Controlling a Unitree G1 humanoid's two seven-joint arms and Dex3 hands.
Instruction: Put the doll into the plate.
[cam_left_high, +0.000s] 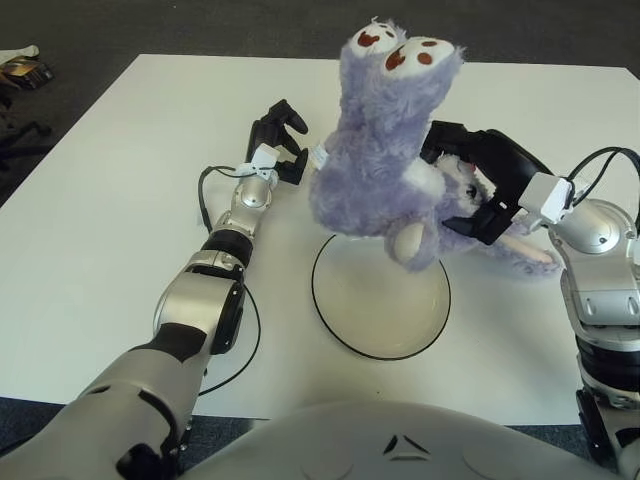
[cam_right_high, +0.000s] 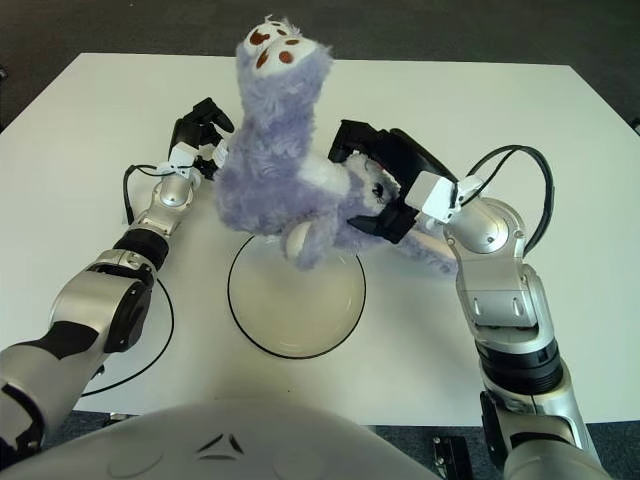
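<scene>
While the doll (cam_left_high: 375, 160) hangs over the far rim of the plate (cam_left_high: 381, 290), feet up, the right hand (cam_left_high: 480, 180) is clenched around its head. Left of the doll, the left hand (cam_left_high: 277, 135) shows curled, holding nothing, above the tabletop (cam_left_high: 110, 200).

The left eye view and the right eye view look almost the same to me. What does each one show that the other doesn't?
Only the left eye view shows some dark clutter on the floor at the upper left.

Only the right eye view shows the right arm's lower part in full, and the table's right edge.

Both show the purple doll held in the right hand, partly over the far rim of the plate, and the left hand just left of the doll.
</scene>
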